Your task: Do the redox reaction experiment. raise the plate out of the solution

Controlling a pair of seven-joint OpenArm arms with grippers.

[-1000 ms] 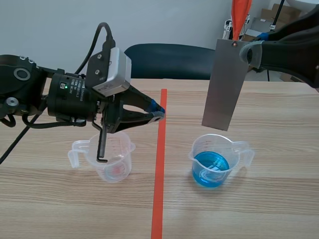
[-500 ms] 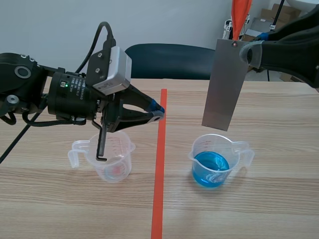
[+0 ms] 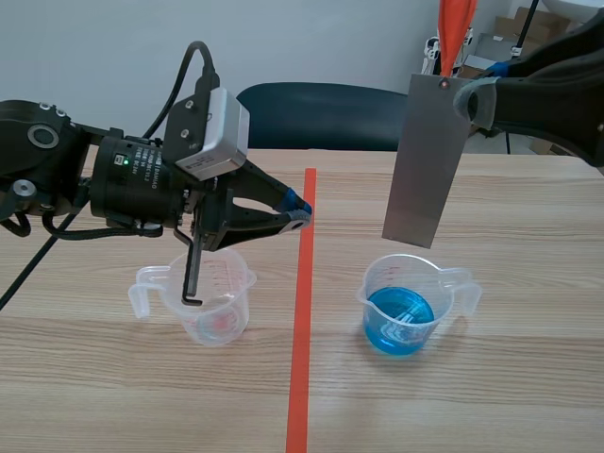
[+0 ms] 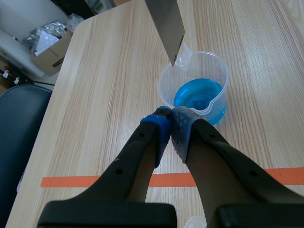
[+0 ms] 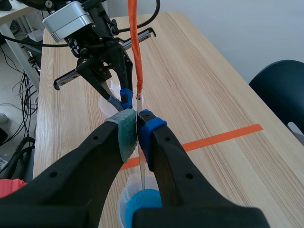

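Observation:
A flat grey metal plate (image 3: 427,165) hangs upright over a clear beaker of blue solution (image 3: 401,307); its lower edge is just above the rim, out of the liquid. My right gripper (image 3: 472,99) is shut on the plate's top corner, where an orange ribbon (image 3: 453,33) is tied. In the right wrist view the plate (image 5: 142,173) shows edge-on, pinched in the gripper (image 5: 137,116), with the blue beaker (image 5: 145,202) under it. My left gripper (image 3: 300,212) is shut on nothing, hovering by the tape line. In the left wrist view its tips (image 4: 171,116) point at the blue beaker (image 4: 199,95).
An empty clear beaker (image 3: 212,302) stands under the left arm, with a thin black bar (image 3: 192,274) from that arm hanging in front of it. An orange tape line (image 3: 302,330) runs down the table's middle. A dark chair (image 3: 321,113) stands behind the table, with boxes (image 3: 514,38) at the back right.

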